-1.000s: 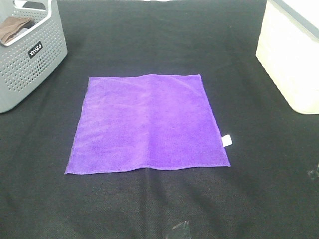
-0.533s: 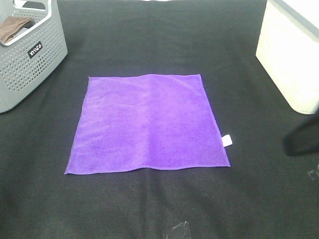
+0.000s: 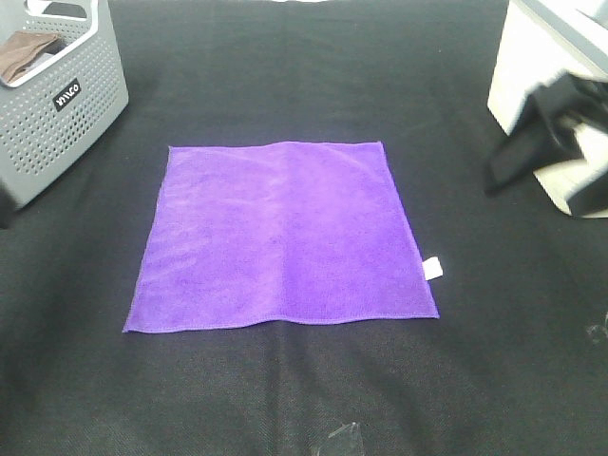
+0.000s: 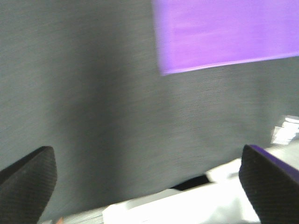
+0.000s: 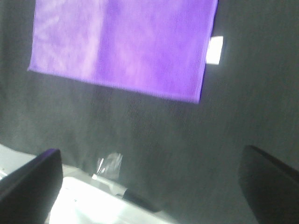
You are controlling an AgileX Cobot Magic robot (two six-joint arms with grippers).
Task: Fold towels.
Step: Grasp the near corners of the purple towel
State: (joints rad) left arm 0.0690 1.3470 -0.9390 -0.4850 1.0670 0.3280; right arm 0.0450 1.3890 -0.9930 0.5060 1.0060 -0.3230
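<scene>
The purple towel (image 3: 285,233) lies flat and unfolded in the middle of the black table, its white tag (image 3: 432,268) on the right edge. My right arm (image 3: 541,138) is a dark blur at the right, in front of the white box and apart from the towel. My right gripper (image 5: 149,184) is open and empty above the table, with the towel (image 5: 121,42) and tag (image 5: 214,50) ahead of it. My left gripper (image 4: 149,184) is open and empty, with a towel corner (image 4: 219,32) ahead. Only a dark sliver of the left arm (image 3: 5,204) shows at the left edge.
A grey perforated basket (image 3: 66,114) stands at the far left with a brown cloth (image 3: 24,52) in it. A white box (image 3: 560,104) stands at the far right. Black cloth covers the table (image 3: 285,389) all round the towel.
My right arm has come in from the right edge and moved forward in front of the white box. A sliver of the left arm has appeared at the left edge. The towel has not moved.
</scene>
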